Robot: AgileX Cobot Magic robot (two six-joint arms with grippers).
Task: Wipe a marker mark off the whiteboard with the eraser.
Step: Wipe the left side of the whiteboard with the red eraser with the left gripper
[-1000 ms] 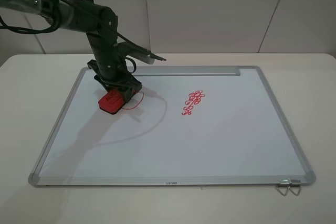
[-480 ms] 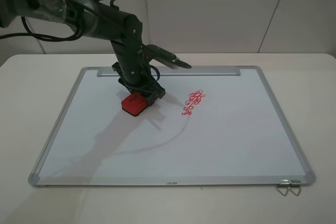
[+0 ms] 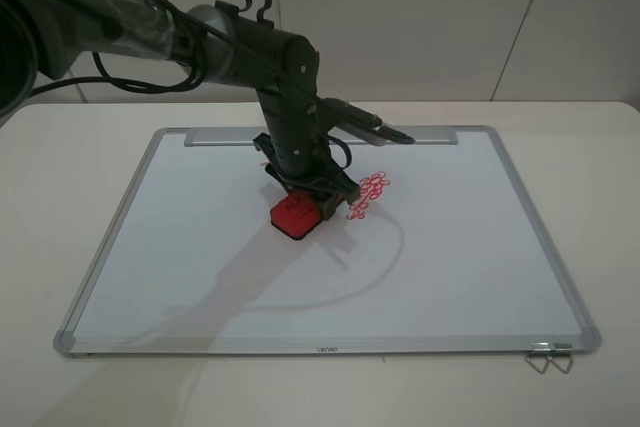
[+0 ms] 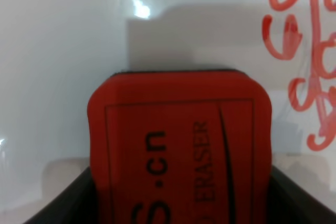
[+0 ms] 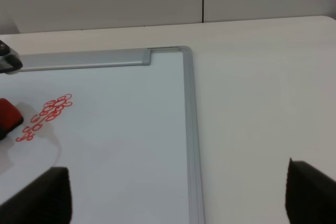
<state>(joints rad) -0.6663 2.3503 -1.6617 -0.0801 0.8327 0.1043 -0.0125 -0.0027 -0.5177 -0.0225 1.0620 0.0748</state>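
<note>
My left gripper is shut on the red eraser, which it presses flat on the whiteboard near the board's middle. In the left wrist view the eraser fills the lower half, with dark fingers at both sides. No apple outline shows in any view; the arm covers the board just behind the eraser. The right gripper is open above the table, its tips wide apart, and is out of the high view.
A red cluster of tiny loops lies just right of the eraser, also drawn large in the left wrist view. A silver tray strip runs along the far edge. A wire clip lies at the near right corner.
The left arm has slid the eraser rightward across the board, from the left part to beside the loop cluster. Most of the red line seen next to the eraser a second ago no longer shows.
</note>
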